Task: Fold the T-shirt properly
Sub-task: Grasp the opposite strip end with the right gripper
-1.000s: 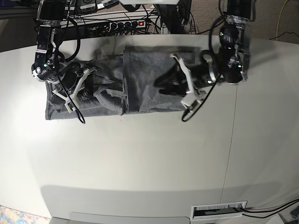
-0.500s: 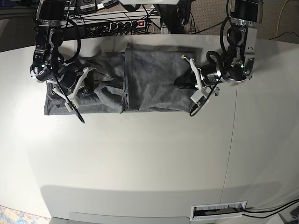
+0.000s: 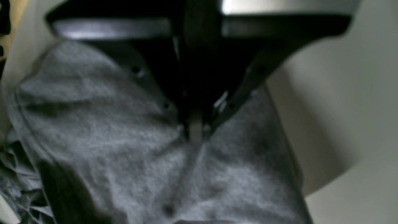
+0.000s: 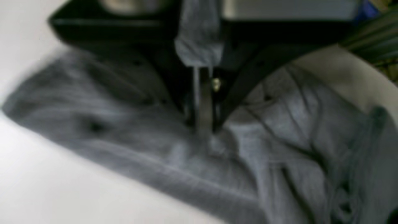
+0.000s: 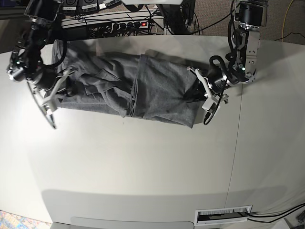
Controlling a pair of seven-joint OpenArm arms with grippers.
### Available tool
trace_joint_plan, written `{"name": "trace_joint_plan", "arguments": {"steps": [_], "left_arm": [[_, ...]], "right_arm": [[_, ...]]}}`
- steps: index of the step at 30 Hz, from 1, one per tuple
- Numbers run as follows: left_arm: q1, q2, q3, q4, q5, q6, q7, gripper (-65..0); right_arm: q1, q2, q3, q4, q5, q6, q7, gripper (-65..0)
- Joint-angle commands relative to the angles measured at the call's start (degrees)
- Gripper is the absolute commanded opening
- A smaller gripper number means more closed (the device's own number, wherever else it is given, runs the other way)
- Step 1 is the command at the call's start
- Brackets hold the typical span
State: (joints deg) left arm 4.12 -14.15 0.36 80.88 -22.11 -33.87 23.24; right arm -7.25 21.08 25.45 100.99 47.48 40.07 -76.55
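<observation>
Roughly midway: only the left [image 5: 199,90] tool pinches the part-folded shirt [image 5: 119,86]; final folds remain.

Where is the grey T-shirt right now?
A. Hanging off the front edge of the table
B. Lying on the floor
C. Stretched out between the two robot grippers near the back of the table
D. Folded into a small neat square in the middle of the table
C: the T-shirt spans the back of the table, with the left gripper at one end and the right gripper at the other.
</observation>
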Motion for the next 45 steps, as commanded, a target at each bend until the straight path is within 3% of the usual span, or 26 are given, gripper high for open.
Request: {"name": "trace_joint_plan", "arguments": {"steps": [1, 5, 11, 14, 23, 27, 28, 35, 45], "left_arm": [[0.48, -0.96, -0.17, -0.7, 5.49, 3.48, 5.64, -65.0], [0.48, -0.98, -0.17, -0.7, 5.53, 3.48, 5.64, -65.0], [0.48, -0.94, -0.17, -0.7, 5.44, 3.43, 5.46, -65.0], [0.48, -0.94, -0.17, -0.7, 5.44, 3.45, 5.18, -65.0], [0.48, -0.92, -0.17, -0.7, 5.42, 3.41, 5.16, -65.0], [0.5, -0.94, -0.17, -0.7, 5.44, 3.13, 5.2, -65.0], [0.5, -0.94, -0.17, -0.7, 5.44, 2.75, 5.2, -65.0], [0.48, -0.92, -0.13, -0.7, 5.4, 2.34, 5.01, -65.0], [0.5, -0.92, -0.13, -0.7, 5.4, 2.34, 4.76, -65.0]], "right_arm": [[-0.04, 1.01, 2.86, 0.79, 1.62, -0.07, -0.33, -49.9], [-3.87, 1.03, 12.22, 0.79, 3.04, -0.07, -0.31, -40.5], [-10.19, 0.98, 20.83, 0.79, 3.3, -0.07, 2.75, -39.9], [-10.69, 0.94, 22.62, 0.79, 7.69, -0.07, 4.5, -39.9], [-9.09, -3.13, 24.11, 0.81, 7.96, -0.07, 4.09, -39.8], [-8.61, -4.57, 24.09, 0.79, 6.14, -0.07, 5.68, -26.1], [-8.63, -4.66, 24.06, 0.76, 4.55, -0.07, 6.78, -25.3], [-7.69, -6.01, 24.04, 0.52, 1.22, -0.07, 11.78, -25.3], [-3.43, -8.22, 23.74, -7.19, -0.07, -0.07, 11.76, -25.3]]}}
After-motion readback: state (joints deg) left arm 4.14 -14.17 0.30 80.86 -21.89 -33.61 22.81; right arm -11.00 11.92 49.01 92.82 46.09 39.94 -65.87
